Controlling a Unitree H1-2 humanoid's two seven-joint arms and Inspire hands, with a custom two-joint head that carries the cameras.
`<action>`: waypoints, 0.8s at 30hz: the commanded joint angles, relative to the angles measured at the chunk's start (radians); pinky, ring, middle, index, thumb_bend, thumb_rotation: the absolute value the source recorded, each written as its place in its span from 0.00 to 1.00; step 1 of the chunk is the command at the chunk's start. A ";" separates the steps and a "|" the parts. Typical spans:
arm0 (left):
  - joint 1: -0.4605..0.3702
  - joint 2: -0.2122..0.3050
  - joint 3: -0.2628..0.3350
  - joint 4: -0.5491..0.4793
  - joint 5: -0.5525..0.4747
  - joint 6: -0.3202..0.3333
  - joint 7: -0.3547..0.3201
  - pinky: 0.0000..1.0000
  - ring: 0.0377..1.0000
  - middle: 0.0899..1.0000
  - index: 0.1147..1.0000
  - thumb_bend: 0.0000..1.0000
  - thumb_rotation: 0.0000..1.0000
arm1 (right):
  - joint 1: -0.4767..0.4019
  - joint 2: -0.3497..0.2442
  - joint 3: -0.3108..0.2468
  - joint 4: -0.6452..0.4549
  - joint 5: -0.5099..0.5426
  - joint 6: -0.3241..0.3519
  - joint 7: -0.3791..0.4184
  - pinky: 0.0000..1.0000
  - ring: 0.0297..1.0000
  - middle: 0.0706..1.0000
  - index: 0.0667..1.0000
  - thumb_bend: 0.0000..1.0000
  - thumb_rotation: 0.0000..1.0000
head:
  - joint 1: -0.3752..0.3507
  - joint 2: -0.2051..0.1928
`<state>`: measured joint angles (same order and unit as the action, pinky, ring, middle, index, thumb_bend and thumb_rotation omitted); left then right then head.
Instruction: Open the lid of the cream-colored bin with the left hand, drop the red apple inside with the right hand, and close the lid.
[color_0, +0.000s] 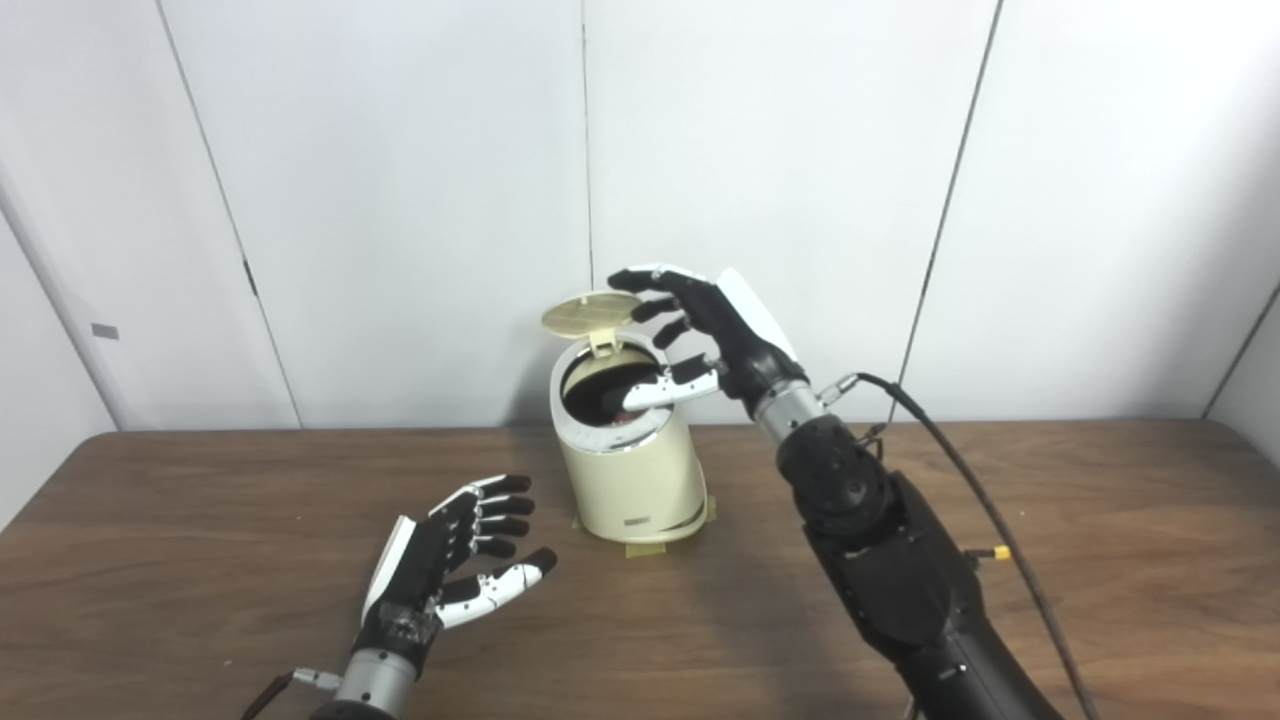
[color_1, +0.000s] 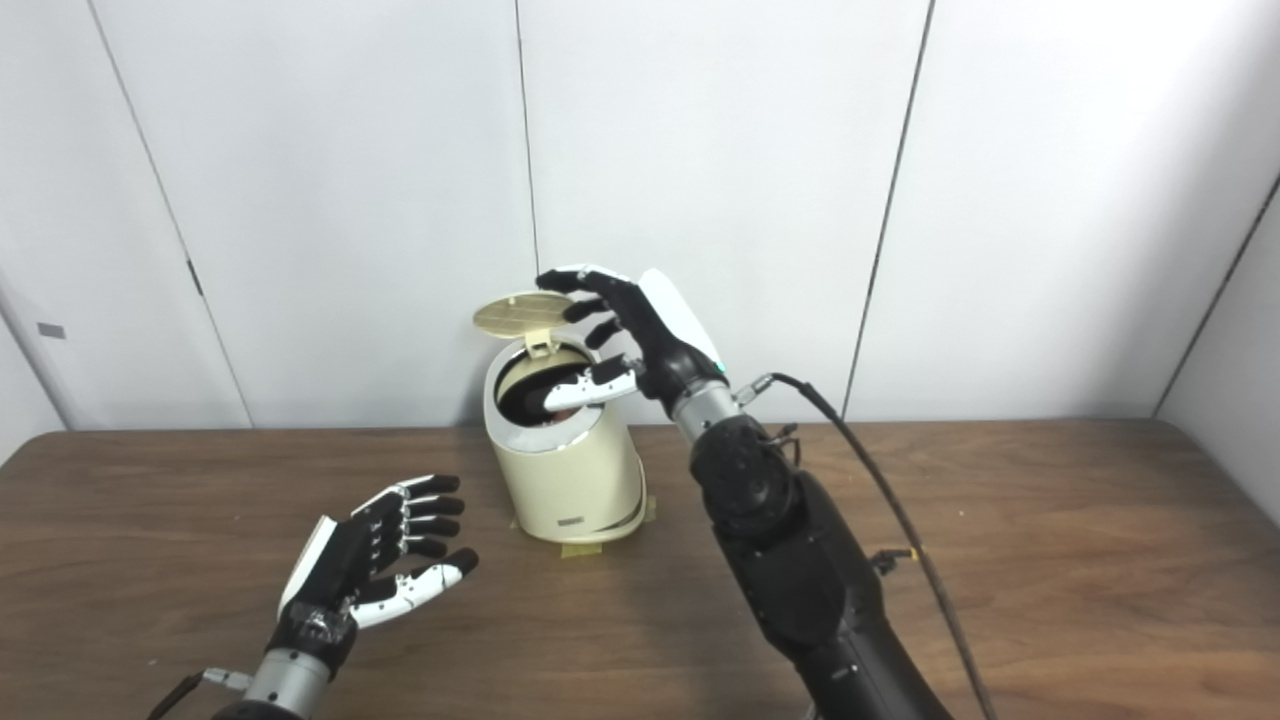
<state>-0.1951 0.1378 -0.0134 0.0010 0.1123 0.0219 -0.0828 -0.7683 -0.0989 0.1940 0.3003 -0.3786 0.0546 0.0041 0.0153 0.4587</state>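
Observation:
The cream-colored bin (color_0: 630, 480) leans to the left at the middle of the table, and its round lid (color_0: 590, 312) is hinged up and open at the back. My right hand (color_0: 715, 330) hovers over the right side of the opening, open, fingers spread, thumb across the rim. It holds nothing. A small reddish patch (color_0: 627, 408), probably the red apple, shows in the dark inside of the bin under the thumb. My left hand (color_0: 450, 555) is open and empty, low over the table to the front left of the bin and apart from it.
The brown wooden table (color_0: 200, 520) runs across the view, with a white panelled wall close behind it. Yellow tape (color_0: 645, 548) shows at the bin's base. A black cable (color_0: 960, 470) loops off my right forearm.

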 joint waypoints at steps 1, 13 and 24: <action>-0.048 0.008 0.008 -0.010 -0.009 -0.028 0.007 0.63 0.68 0.70 0.75 0.66 0.13 | -0.035 -0.028 -0.021 -0.054 -0.002 -0.029 -0.012 0.53 0.70 0.77 0.74 0.90 0.13 | 0.000 0.002; -0.043 0.025 0.014 -0.015 -0.019 -0.025 -0.004 0.65 0.69 0.71 0.75 0.67 0.15 | 0.033 -0.084 -0.071 -0.155 0.024 -0.026 0.001 0.53 0.69 0.77 0.75 0.93 0.17 | -0.014 0.011; -0.042 0.033 0.012 -0.016 -0.015 -0.031 -0.002 0.64 0.68 0.71 0.75 0.66 0.13 | 0.133 -0.100 -0.111 -0.240 0.062 -0.039 -0.001 0.58 0.68 0.77 0.75 0.92 0.19 | -0.010 0.013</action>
<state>-0.1954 0.1660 -0.0057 0.0013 0.1026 0.0215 -0.0902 -0.6133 -0.1931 0.0965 0.0923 -0.3329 0.0462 0.0123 0.0046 0.4709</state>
